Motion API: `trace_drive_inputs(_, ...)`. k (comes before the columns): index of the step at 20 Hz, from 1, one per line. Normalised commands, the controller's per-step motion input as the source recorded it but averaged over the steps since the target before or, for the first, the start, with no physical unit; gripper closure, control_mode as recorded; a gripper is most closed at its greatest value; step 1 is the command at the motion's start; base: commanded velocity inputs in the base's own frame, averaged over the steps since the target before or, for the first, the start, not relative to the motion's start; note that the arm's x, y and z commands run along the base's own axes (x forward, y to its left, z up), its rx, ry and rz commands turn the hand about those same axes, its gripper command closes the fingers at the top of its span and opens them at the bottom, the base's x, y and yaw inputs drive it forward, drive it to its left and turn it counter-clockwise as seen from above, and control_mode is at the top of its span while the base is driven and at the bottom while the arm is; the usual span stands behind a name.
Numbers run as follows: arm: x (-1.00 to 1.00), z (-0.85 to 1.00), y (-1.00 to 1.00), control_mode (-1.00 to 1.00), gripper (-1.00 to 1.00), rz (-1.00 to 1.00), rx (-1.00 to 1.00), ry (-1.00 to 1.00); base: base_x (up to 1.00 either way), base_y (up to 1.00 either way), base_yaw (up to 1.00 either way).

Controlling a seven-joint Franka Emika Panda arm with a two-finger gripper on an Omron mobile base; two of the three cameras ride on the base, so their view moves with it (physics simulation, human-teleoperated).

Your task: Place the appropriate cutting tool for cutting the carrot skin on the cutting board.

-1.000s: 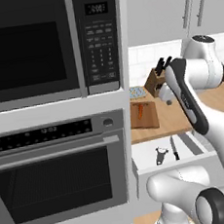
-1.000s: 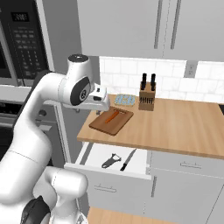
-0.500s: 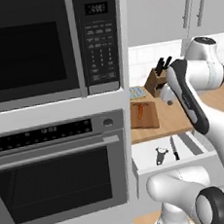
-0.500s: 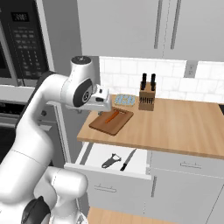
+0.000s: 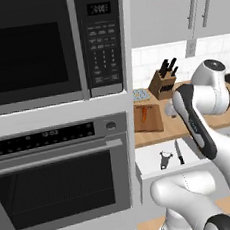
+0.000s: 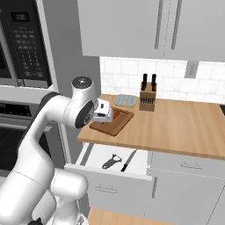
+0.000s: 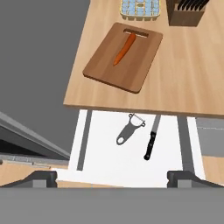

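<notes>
Kitchen cabinetry frames a wooden table (image 7: 188, 65) carrying the cutting board (image 7: 135, 72), where the carrot (image 7: 123, 49) lies ready for peeling, its long axis along the board's length. Below the table's edge an open drawer (image 7: 105, 157) holds the peeler (image 7: 129, 129) just beside a knife (image 7: 151, 142), the peeler's forked head toward the table, handle angled away. High above, the gripper (image 6: 104, 112) hangs with jaws spread wide and empty, probably lining up a descent.

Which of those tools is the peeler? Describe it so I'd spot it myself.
Find the open white drawer under the wooden counter. Two tools lie inside: the peeler is the grey one with a forked head, left of the straight black-handled knife.
</notes>
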Motion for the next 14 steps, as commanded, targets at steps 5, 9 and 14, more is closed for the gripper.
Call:
trace_drive_inputs(5, 0.24, 0.00, -0.20, -1.00, -1.00, 0.01, 0.01, 0.00, 0.00, 0.00, 0.00)
trace_drive_inputs(9, 0.38, 0.00, -0.38, -1.00, -1.00, 0.00, 0.02, 0.00, 0.00, 0.00, 0.00)
trace_drive_inputs(14, 0.04, -0.04, -0.07, -1.00, -1.00, 0.00, 0.00, 0.03, 0.00, 0.00, 0.00)
